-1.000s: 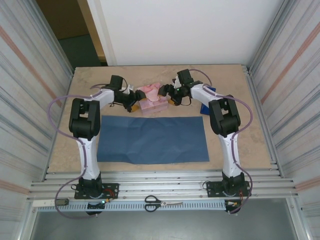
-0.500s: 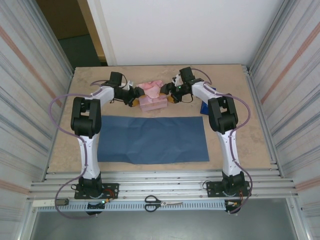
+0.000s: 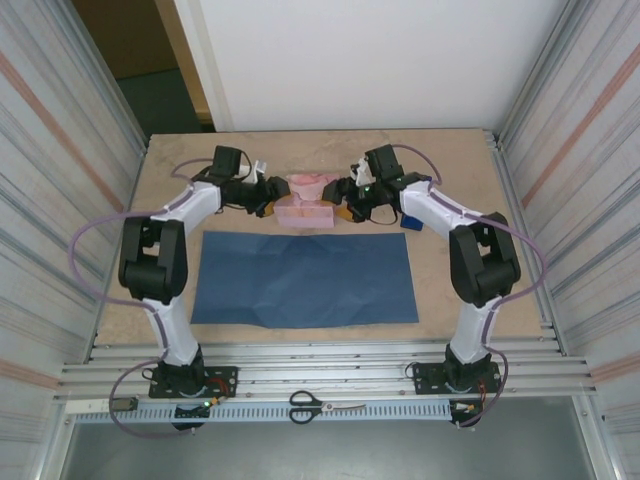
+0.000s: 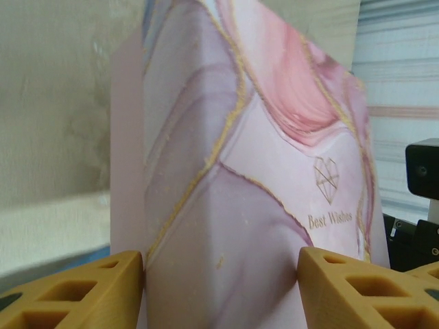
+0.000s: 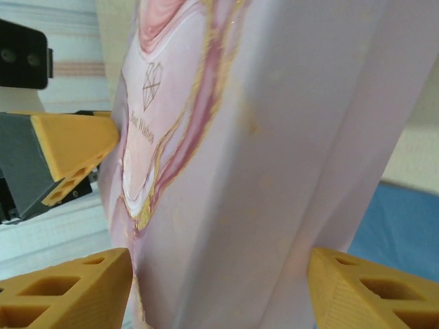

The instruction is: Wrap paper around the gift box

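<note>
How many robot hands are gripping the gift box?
2. The left hand grips the gift box on its left side, the right hand on its right side, just beyond the paper.

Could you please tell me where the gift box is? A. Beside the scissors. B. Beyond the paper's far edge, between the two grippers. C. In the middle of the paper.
B: the top view shows the gift box past the far edge of the paper, with the left gripper and right gripper against its sides.
</note>
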